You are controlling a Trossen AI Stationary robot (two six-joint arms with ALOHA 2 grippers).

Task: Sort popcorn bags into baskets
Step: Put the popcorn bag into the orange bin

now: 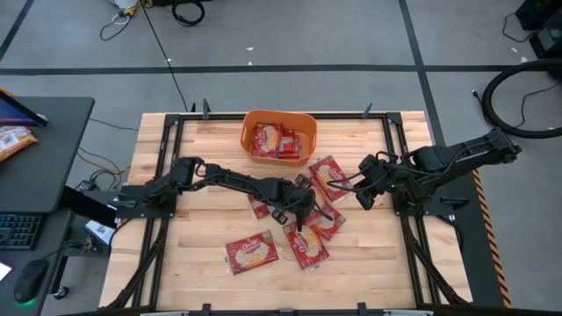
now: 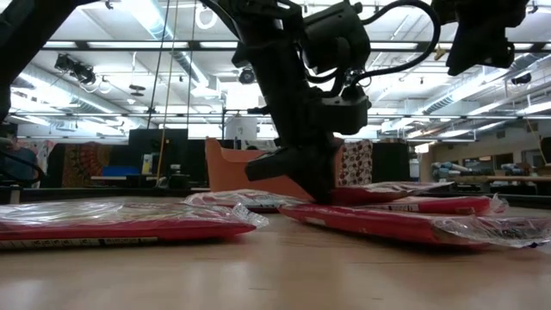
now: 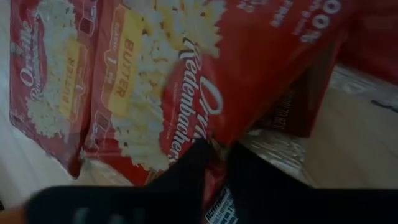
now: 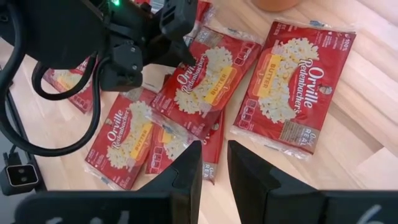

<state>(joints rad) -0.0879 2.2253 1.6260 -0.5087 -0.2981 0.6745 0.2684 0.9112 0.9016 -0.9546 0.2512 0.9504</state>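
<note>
Several red popcorn bags lie in a loose, overlapping cluster at the table's middle (image 1: 309, 230), with one more (image 1: 253, 253) toward the near edge. The orange basket (image 1: 250, 118) stands at the far edge with red bags (image 1: 274, 140) inside. My left gripper (image 1: 306, 209) is down on the cluster, shut on the edge of one bag (image 4: 208, 81). My right gripper (image 1: 363, 195) hangs above the table to the right of the cluster, over a single bag (image 1: 329, 175); its fingers (image 4: 186, 171) stand a narrow gap apart with nothing between them. My left gripper pinches the edge of a popcorn bag (image 3: 214, 186) between its two fingers (image 3: 186, 168). The fingers slant down from the table's left side. The bag lies flat, overlapping other bags of the cluster (image 2: 379, 207), not lifted.
Black frame rails (image 1: 167, 167) run along the table's left and right sides. A desk with a keyboard (image 1: 18, 230) and an orange snack bag (image 1: 13, 140) stands off the left edge. Bare wood (image 1: 202, 211) lies left of the cluster.
</note>
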